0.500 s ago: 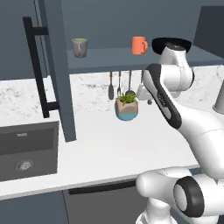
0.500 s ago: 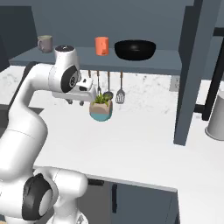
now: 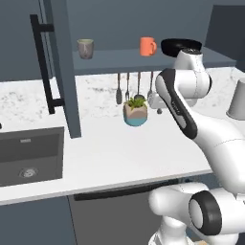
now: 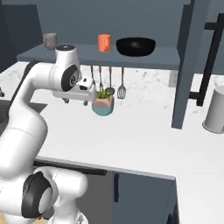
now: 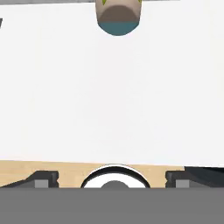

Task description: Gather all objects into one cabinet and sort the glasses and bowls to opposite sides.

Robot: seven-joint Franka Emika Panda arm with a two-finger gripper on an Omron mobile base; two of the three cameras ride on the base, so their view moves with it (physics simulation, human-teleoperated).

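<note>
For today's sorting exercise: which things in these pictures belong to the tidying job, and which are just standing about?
Part of the job:
orange mug
grey-green cup
black bowl
cabinet door

Just standing about:
potted plant
hanging utensils
sink
grey holder

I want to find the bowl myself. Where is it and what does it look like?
Look at the long shelf in the open blue cabinet above the white counter. The bowl sits beside the orange mug, away from the grey cup. It is black, shiny and much wider than both.
</note>
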